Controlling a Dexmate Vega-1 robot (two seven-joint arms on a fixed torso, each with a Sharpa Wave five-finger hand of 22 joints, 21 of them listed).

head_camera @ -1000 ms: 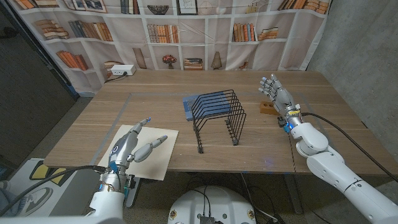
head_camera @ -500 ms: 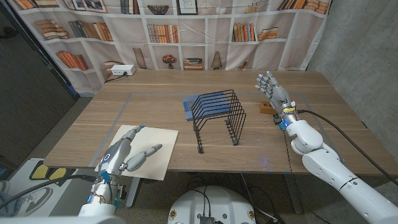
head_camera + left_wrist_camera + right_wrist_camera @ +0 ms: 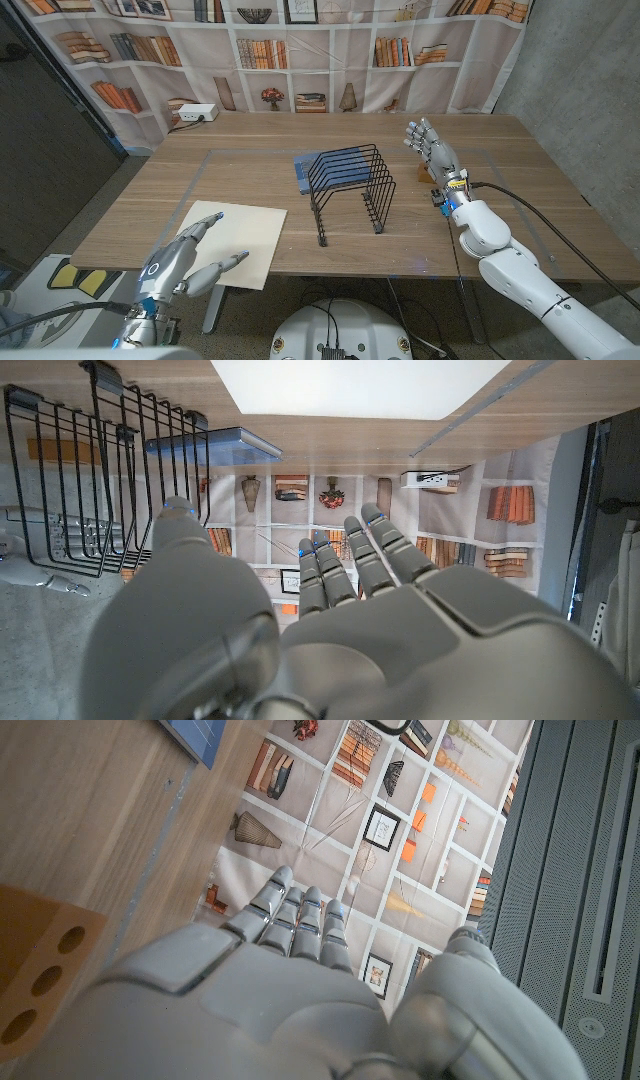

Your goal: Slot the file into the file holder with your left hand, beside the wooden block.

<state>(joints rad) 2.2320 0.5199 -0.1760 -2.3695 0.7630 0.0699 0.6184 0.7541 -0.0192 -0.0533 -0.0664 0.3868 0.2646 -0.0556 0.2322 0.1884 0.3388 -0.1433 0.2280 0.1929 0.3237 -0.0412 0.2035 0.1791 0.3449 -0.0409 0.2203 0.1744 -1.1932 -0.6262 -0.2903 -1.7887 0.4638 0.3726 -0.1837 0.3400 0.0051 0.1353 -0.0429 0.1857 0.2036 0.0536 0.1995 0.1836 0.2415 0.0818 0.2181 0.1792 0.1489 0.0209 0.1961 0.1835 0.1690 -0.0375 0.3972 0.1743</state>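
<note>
A cream file (image 3: 238,238) lies flat near the table's front left edge, and it also shows as a pale sheet (image 3: 360,385) in the left wrist view. My left hand (image 3: 185,262) hovers at that edge with its fingers stretched over the file's near corner and its thumb apart, holding nothing. The black wire file holder (image 3: 350,188) stands mid-table with nothing in its slots (image 3: 90,480). My right hand (image 3: 430,150) is raised to the holder's right, fingers spread and empty. The wooden block with holes (image 3: 40,970) sits just beyond that hand, mostly hidden in the head view.
A flat blue pad (image 3: 303,170) lies behind the holder's left side. A white power strip (image 3: 195,113) sits at the back left corner. Blue tape lines mark the tabletop, and a printed bookshelf backdrop hangs behind the table.
My left hand has drawn back toward the table's front edge. My right hand has shifted a little left, toward the holder.
</note>
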